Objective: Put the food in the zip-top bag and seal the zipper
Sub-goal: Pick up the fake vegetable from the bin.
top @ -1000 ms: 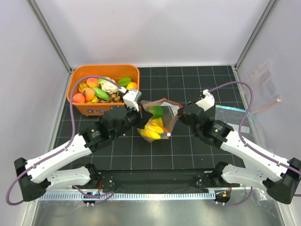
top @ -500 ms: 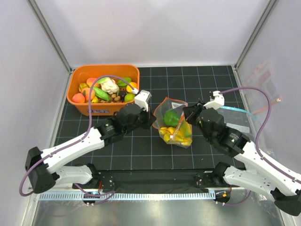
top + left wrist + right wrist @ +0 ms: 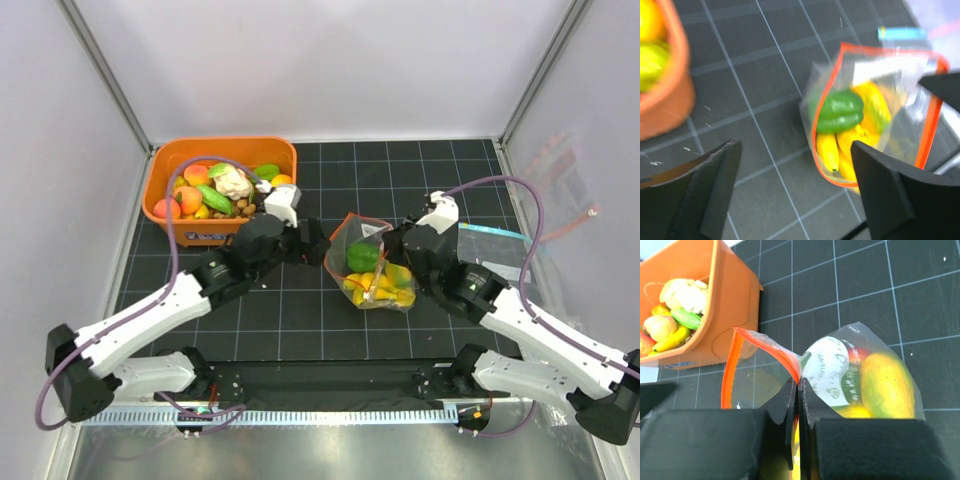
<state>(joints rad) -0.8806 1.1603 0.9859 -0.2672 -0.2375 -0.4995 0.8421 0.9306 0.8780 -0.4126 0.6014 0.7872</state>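
zip-top bag (image 3: 375, 268) mouth open | right jaws pinch zipper (image 3: 765, 347) | left jaws spread, near

- A robotics lab cell is showing itself: white panels (image 3: 330, 60) and metal posts (image 3: 105, 70) are enclosing a black gridded table (image 3: 300, 320).
- Cabled left arm (image 3: 150, 315) and right arm (image 3: 540, 328) are sitting bolted at its edge.

- The bag's (image 3: 372, 268) mouth gapes toward the left arm's fingers (image 3: 882, 190), which are spread wide, with bare surface (image 3: 320, 320) between them.
- The right arm's fingers (image 3: 791, 400), clamped on the bag's rim, block its right side.
- An orange bin (image 3: 225, 142) crowds the back-left corner.
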